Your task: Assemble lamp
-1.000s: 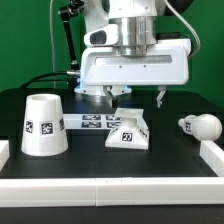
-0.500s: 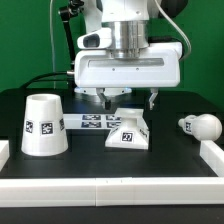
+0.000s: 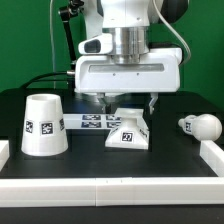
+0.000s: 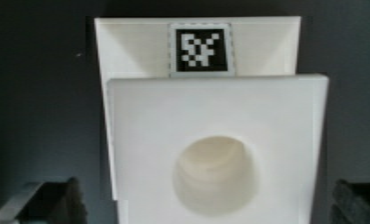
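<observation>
One gripper [image 3: 128, 104] vertical over base [image 3: 128, 131], jaws apparently open

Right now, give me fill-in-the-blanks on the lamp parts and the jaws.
The open jaws stand on either side of the ___.
The shade stands at the exterior view's ___.
The part lying at the exterior view's right is the ___.
Missing words: base; left; bulb.

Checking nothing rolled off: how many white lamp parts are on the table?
3. The white truncated-cone plastic shade stands at the exterior view's left; the white square sloped base sits mid-table beneath the open gripper; the round white bulb lies at that view's right. None seems hidden.
</observation>
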You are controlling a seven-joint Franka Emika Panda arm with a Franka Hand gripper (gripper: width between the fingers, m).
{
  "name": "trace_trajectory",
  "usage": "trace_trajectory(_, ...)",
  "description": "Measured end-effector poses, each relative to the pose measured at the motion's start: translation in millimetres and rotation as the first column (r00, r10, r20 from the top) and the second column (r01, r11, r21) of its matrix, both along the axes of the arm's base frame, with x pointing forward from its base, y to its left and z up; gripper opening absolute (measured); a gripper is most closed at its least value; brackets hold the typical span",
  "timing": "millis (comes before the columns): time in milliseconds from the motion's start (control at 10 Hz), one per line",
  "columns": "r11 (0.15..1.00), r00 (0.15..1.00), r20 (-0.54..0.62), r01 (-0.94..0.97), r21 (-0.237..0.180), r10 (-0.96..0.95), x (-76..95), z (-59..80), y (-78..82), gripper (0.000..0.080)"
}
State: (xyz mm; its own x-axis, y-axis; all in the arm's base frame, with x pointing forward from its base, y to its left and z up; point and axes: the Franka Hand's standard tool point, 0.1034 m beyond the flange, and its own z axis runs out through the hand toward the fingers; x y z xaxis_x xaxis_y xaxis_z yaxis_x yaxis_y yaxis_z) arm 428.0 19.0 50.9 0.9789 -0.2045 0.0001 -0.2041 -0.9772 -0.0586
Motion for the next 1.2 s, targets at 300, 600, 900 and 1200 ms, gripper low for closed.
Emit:
trace_trajectory(300,1.0,1.0,-0.003,-0.016,0.0,0.016,-0.7,-2.7,6.3,0.0699)
trace_trajectory(600,1.0,1.0,-0.003,-0.016,0.0,0.016,-0.5,-2.6,6.0,0.0533)
trace_trajectory(900,1.0,1.0,-0.003,-0.016,0.0,0.016,-0.5,-2.6,6.0,0.0533)
trace_trajectory(1200,1.0,1.0,-0.002,-0.018,0.0,0.018,0.0,-2.6,6.1,0.0534)
